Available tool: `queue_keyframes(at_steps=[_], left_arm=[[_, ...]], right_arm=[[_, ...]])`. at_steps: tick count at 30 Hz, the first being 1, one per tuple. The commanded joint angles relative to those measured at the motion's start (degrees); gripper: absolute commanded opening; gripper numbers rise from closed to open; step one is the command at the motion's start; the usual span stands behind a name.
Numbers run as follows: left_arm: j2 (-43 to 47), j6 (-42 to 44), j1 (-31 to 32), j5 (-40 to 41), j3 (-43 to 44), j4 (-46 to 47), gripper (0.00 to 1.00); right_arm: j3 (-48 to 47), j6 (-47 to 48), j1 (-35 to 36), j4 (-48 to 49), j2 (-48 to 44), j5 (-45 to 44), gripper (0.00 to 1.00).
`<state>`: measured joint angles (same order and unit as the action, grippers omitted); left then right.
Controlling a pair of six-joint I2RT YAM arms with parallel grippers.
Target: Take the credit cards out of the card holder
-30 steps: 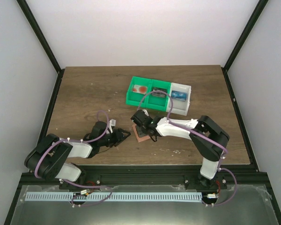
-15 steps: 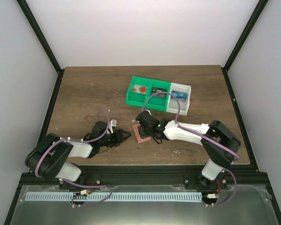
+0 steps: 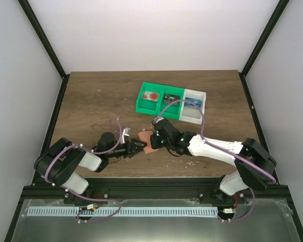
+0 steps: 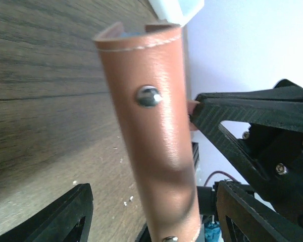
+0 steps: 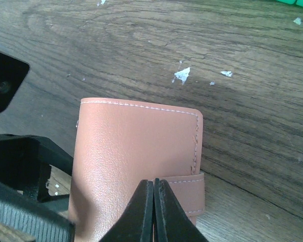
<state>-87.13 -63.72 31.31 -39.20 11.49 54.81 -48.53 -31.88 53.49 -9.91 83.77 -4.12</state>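
Tabletop: card holder (salmon) inside left end effector.

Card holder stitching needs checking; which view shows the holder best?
Right wrist: the card holder is large, its face and stitching sharp. Left wrist shows it blurred, curved; top external, only a small pink patch.

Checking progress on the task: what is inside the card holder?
The card holder shows only its salmon leather outside, a metal snap stud and a bit of blue at its open end. The blue is likely a card edge; the rest of the inside is covered.
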Motion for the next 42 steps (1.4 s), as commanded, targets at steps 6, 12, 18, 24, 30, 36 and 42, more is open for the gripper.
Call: queue_keyframes(at_steps=[6,12,18,24,30,36,42], left_arm=[[-5.35,-3.70,1.51,-3.02,-0.35,13.48,0.63],[-8.67,-4.31,1.47,-3.11,-0.64,14.81,0.46],[-14.25,-8.18,1.46,-4.89,-1.50,23.53,0.00],[-21.23,-12.58,1.47,-5.68,-2.66,33.64,0.00],[-27.47,-16.12,1.41,-5.30,-3.64,40.07,0.35],[-31.27,-18.67,1.12,-4.74,-5.16,44.42,0.54],[-29.14,-16.35,1.12,-3.91,-5.57,39.63,0.57]], right_arm=[[1.35,-1.03,0.38,3.47,-2.85,2.65,0.01],[3.64,-1.51,0.35,4.09,-5.48,1.25,0.00],[6.34,-2.26,0.36,4.33,-7.56,0.45,0.00],[7.46,-2.31,0.38,4.25,-8.59,-0.45,0.01],[9.65,-2.33,0.25,6.13,-8.80,-1.62,0.00],[12.14,-2.85,0.18,7.10,-7.20,-1.36,0.00],[13.94,-3.80,0.14,7.15,-10.42,-3.87,0.00]])
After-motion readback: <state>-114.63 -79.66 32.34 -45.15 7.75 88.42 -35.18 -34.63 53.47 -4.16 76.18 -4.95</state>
